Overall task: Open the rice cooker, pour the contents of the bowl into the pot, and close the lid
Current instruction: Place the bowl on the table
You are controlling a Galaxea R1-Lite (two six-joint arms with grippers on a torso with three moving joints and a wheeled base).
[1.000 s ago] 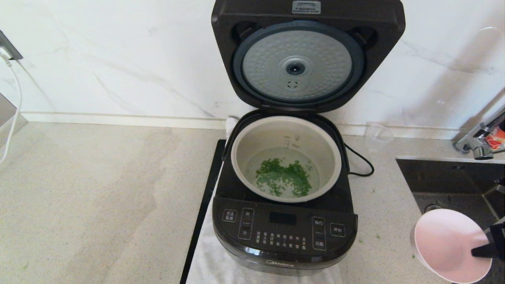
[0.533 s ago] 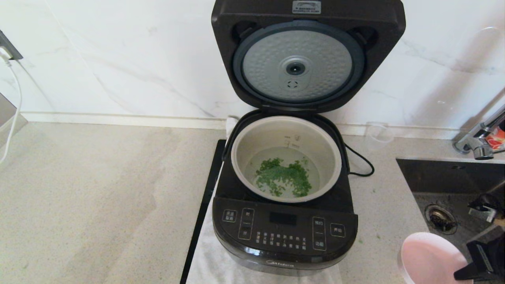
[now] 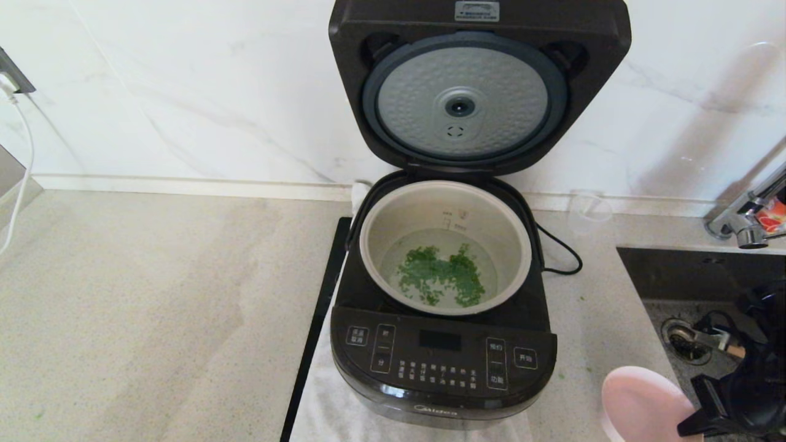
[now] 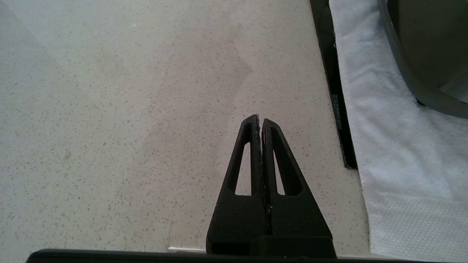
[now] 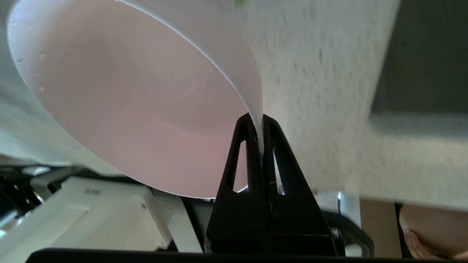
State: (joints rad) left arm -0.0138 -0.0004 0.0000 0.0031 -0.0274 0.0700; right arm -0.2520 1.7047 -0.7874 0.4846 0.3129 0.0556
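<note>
We see the rice cooker (image 3: pixel 443 344) on a white cloth (image 4: pixel 395 153) on the tabletop (image 3: pixel 153 307), lid (image 3: pixel 479 86) standing open. Green herb bits (image 3: pixel 439 275) float in water inside the pot (image 3: pixel 393 215). Right claw (image 5: pixel 261 124) pinches the rim of the empty pink bowl (image 5: pixel 128 109), low by the sink (image 3: pixel 694 276). Left claw (image 4: pixel 260 120), fingers pressed together, hangs over bare tabletop.

rice cooker (image 3: pixel 443 362) centre on towel (image 3: pixel 325 405) | bowl (image 3: pixel 638 405) right-front | sink (image 3: pixel 706 288) right
</note>
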